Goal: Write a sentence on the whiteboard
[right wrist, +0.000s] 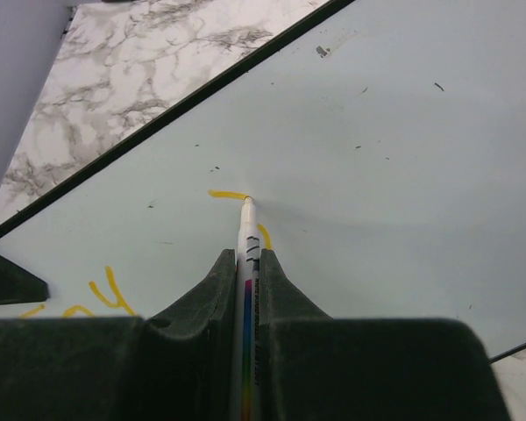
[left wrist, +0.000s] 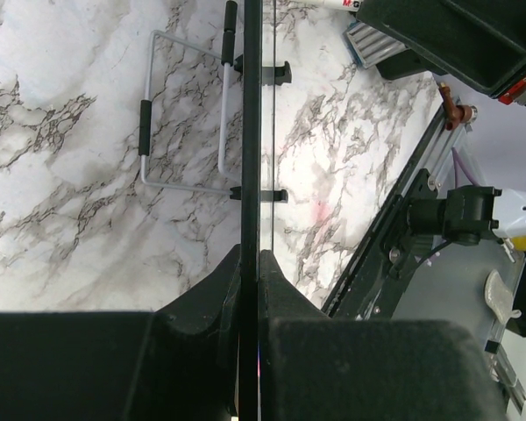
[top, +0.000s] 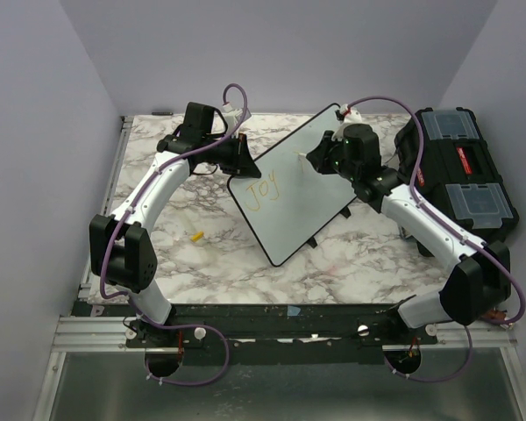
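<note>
White and rimmed in thin black, the whiteboard sits in the middle of the marble-patterned counter, turned at a diagonal so that one corner points to the far edge and another to the arms' bases. It is propped at a tilt, and the left wrist view shows a wire stand with black sleeves lying on the marble beside its rim. The left hand is clamped on the board's left edge; seen from its own camera, the dark rim runs straight between the two fingers, which press it from both sides. The right hand reaches over the board's upper half and is closed on a slim white marker, whose tip touches the white surface at the end of a short yellow stroke. Of the sentence, the top view shows "JOY" in yellow-orange capitals near the board's left side; the right wrist view catches parts of those letters at its lower left and two short fresh marks around the marker's tip. A small yellow cap lies on the counter, well apart from the board's near corner. A black toolbox with clear lids stands at the right edge of the counter, beyond the right arm.
</note>
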Controlling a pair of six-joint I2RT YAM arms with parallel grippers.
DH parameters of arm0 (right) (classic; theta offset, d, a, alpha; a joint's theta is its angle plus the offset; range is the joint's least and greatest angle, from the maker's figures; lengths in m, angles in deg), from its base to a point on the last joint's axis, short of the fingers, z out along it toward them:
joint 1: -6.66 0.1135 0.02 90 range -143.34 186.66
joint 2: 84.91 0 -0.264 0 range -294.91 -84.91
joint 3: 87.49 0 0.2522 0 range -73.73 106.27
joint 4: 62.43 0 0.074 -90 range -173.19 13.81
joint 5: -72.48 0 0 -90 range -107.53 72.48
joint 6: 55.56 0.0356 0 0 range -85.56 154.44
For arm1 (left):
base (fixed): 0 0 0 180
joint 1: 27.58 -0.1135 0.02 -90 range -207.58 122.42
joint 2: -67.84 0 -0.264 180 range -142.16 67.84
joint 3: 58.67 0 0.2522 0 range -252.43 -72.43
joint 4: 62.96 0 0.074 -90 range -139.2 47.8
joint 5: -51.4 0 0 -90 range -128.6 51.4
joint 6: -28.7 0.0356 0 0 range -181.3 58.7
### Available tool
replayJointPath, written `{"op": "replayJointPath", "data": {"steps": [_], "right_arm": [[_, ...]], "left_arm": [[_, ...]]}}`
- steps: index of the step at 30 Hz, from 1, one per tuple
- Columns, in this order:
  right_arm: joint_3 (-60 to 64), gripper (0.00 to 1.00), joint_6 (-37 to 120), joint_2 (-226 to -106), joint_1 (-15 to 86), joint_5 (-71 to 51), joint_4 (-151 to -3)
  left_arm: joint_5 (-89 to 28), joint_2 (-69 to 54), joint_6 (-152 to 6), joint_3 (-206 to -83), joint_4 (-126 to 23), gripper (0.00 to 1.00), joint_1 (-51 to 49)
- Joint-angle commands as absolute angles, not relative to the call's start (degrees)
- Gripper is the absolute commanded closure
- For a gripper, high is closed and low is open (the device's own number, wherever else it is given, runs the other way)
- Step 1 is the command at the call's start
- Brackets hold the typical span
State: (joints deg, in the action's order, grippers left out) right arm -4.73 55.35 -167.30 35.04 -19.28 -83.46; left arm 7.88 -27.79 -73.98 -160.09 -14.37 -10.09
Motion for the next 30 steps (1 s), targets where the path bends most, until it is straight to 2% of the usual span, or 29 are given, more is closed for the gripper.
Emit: {"op": "replayJointPath", "data": {"steps": [1,13,18,30], "right_arm": [[-4.3,0.99,54.4,-164.9,35.1,-21.3,-86.7],[-4.1,0.99,55.2,-158.0,35.1,-22.5,-86.4],[-6.8,0.99,53.4,-158.4,35.1,-25.2,-83.9],[-8.7,0.99,51.5,-160.6,33.2,-22.1,-80.9]], "left_arm": [[7.8,-24.8,-72.0,-160.9,-17.9,1.0,-9.8],[7.9,-24.7,-72.2,-160.9,-18.0,1.0,-9.9],[7.5,-25.0,-72.1,-161.1,-17.7,1.0,-9.9],[6.5,-24.6,-72.1,-161.4,-16.6,1.0,-9.9]]}}
